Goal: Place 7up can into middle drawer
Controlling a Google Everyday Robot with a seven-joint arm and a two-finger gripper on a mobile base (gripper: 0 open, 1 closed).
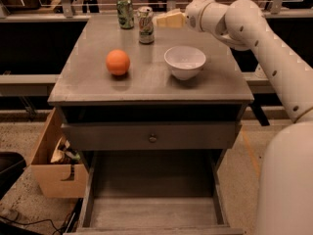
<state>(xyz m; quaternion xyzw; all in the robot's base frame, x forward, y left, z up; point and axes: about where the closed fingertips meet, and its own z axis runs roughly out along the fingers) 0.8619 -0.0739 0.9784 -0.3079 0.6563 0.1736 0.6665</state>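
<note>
The 7up can [145,25], pale silver-white with green and red markings, stands upright near the back of the cabinet top [146,84]. My gripper [167,19] hovers just to the right of the can at about the height of its upper half, a small gap apart, and holds nothing. The arm reaches in from the right. The middle drawer [151,212] is pulled out at the bottom front; its flat floor is bare.
A darker green can [125,11] stands behind and left of the 7up can. An orange ball [118,62] and a white bowl [185,61] sit mid-top. A closed drawer front with a round knob [152,137] is above the open drawer. A cardboard box [54,168] stands at the left on the floor.
</note>
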